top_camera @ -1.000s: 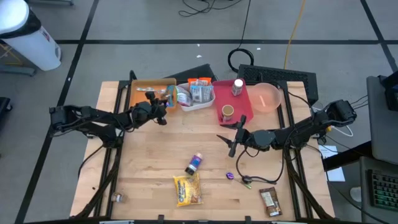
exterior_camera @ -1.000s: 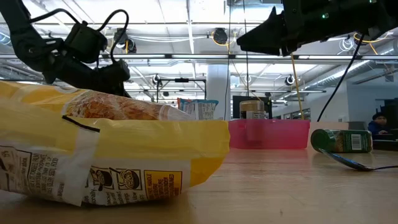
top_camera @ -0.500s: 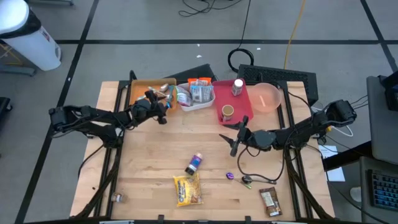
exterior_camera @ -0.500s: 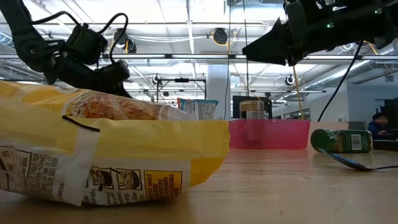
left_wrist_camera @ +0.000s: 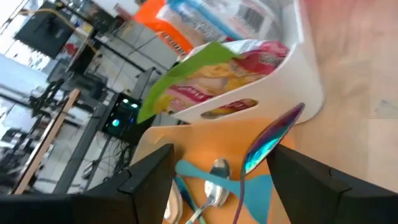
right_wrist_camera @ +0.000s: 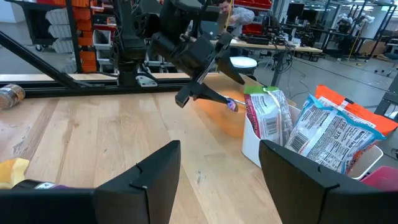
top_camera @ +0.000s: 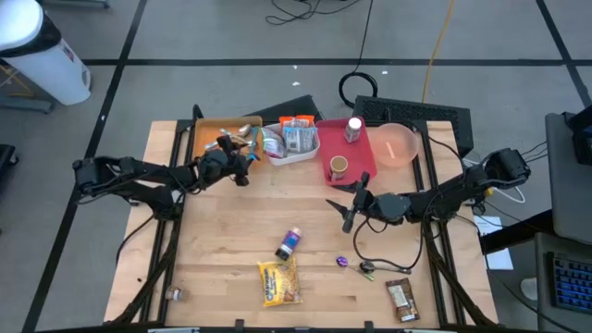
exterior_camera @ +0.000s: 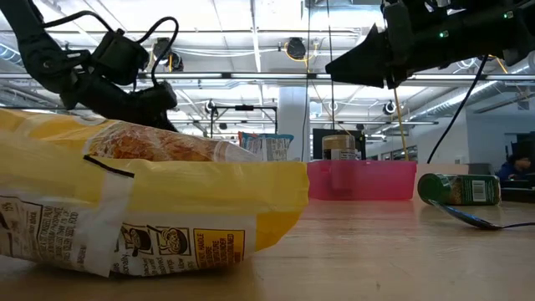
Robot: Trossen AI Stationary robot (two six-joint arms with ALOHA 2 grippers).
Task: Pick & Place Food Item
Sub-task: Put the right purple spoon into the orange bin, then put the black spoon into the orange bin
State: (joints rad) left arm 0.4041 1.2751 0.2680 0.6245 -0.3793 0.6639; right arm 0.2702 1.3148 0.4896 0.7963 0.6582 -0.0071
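No label reads clearly; the left gripper [top_camera: 226,145] is part open with a spoon [left_wrist_camera: 268,138] between its fingers over the orange tray [top_camera: 205,132], while the right gripper [top_camera: 345,205] hovers wide open.

You will find no legible text: print on the yellow bag [exterior_camera: 142,242] and snack packets [right_wrist_camera: 329,140] stays unreadable

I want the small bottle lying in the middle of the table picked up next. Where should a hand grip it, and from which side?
Grip the bottle across its body, coming straight down from above. It lies on its side on bare wood, tilted diagonally, so the fingers should close across its width. The yellow bag lies close by toward the table's front edge, so avoid a low approach from there.
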